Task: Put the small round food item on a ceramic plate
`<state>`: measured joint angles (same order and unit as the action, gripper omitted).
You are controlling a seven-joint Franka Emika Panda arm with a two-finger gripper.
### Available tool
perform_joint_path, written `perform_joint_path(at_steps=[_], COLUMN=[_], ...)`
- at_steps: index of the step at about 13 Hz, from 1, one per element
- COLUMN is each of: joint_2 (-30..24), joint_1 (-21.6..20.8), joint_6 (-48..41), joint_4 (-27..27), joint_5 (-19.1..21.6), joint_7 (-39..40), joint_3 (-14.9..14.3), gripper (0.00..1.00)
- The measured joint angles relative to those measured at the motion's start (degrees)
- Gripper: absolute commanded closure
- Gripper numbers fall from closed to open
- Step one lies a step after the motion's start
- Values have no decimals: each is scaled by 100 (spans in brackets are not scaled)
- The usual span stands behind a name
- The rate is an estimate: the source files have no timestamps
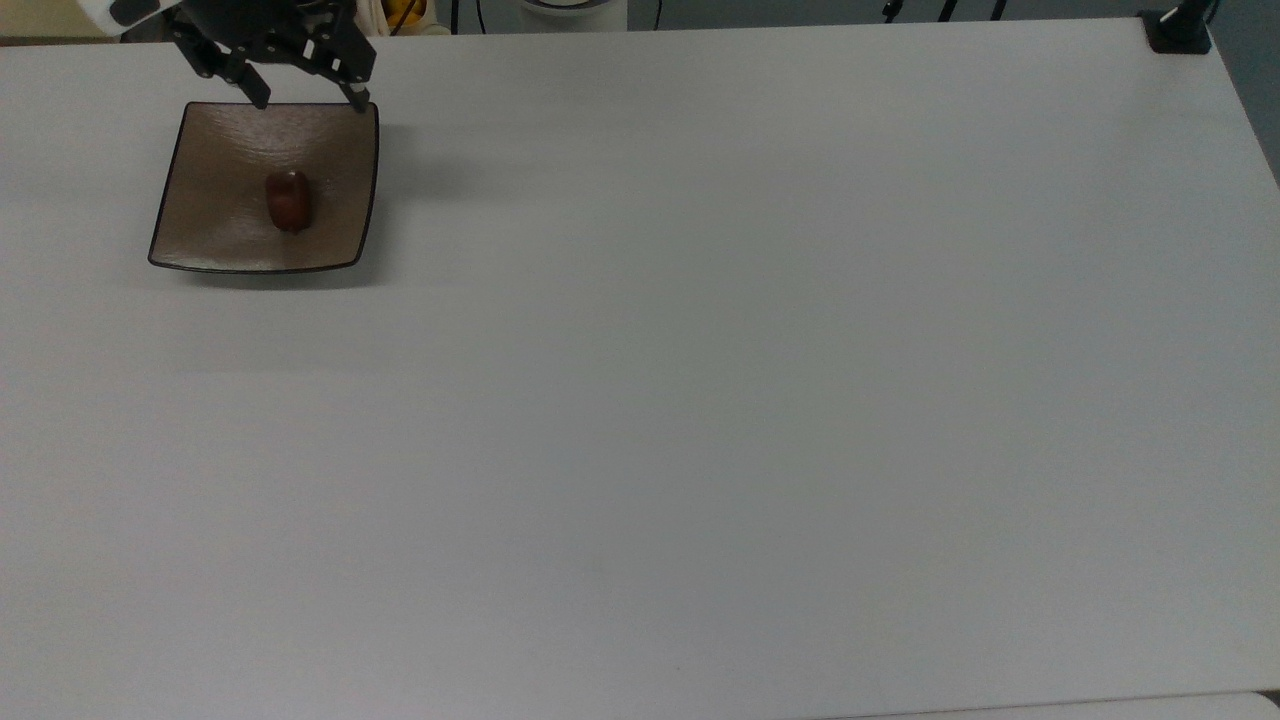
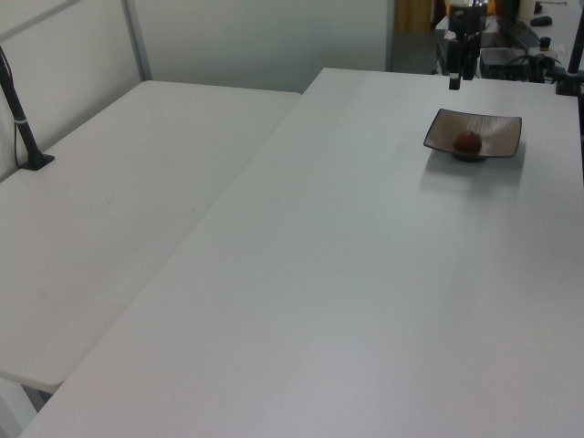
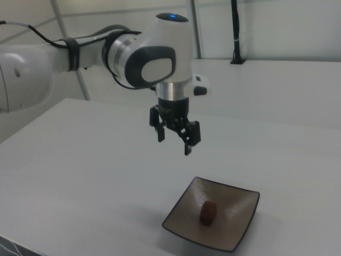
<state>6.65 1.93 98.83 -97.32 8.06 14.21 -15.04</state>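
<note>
While my gripper point(image 3: 173, 142) hangs empty with fingers spread, up and to the right view's left of the ceramic plate point(image 3: 235, 233), the small round food item point(image 3: 208, 212) rests near its middle. Any descent from here could clip the rim and roll it off.

The ceramic plate point(image 1: 200, 230) sits on the white table point(image 1: 700, 400) near the top view's upper left corner, and in the left view point(image 2: 497, 132) it lies at the far right of the table. The small round food item point(image 1: 288, 201) rests on the plate, near its middle, apart from every edge; the right view shows it point(image 3: 208, 212) the same way, on the plate point(image 3: 234, 232). The gripper point(image 3: 173, 142) hangs in the air above the table, clear of the plate and the food item, behind the plate's far edge in the right view. In the top view the gripper point(image 1: 303, 98) stands over the plate's upper edge.
</note>
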Motion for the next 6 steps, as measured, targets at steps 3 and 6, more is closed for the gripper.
perform_joint_path(at_steps=[3, 6], joint_2=[-233, -357], joint_1=[-6, -13], joint_6=[-197, -354], joint_4=[105, 160], joint_5=[-176, -686], joint_7=[-483, -1140], joint_3=[570, 1359], gripper=[0, 0])
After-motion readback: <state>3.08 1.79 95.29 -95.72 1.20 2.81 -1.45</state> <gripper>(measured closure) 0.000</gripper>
